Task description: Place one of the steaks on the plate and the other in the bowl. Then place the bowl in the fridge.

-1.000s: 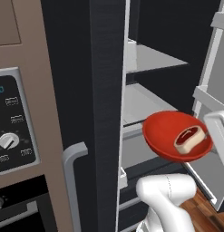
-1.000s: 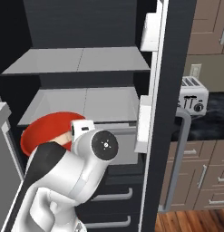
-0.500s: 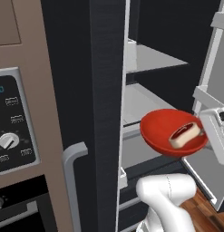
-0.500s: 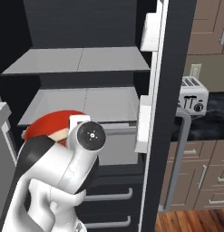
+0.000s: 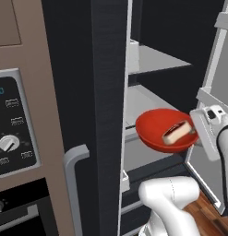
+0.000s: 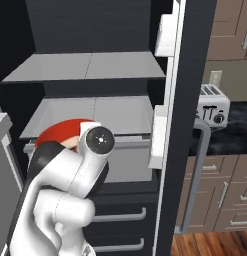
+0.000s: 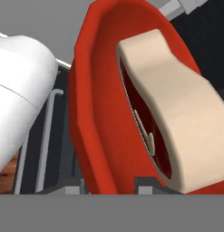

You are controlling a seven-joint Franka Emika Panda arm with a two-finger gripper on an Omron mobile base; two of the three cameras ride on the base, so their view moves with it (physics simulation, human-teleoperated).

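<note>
In the hand view the gripper is sitting at the bottom centre, its two dark tips closed on the near rim of the bowl, which is rising from them toward the top of the frame. The bowl is showing as glossy red-orange, wide and shallow, with faceted, smooth walls. Inside it, at centre right, the steak is lying against the wall, a flat slab with a thick, matte cream-white fat rim and a thin strip of dark red meat along its inner edge.

In the left base view the bowl is hanging at centre right, in front of the open fridge, with the steak lying toward its right side and the gripper's white hand touching its right rim. Behind it, at upper centre, the pale grey shelves are lying flat and smooth inside the dark charcoal cabinet.
</note>
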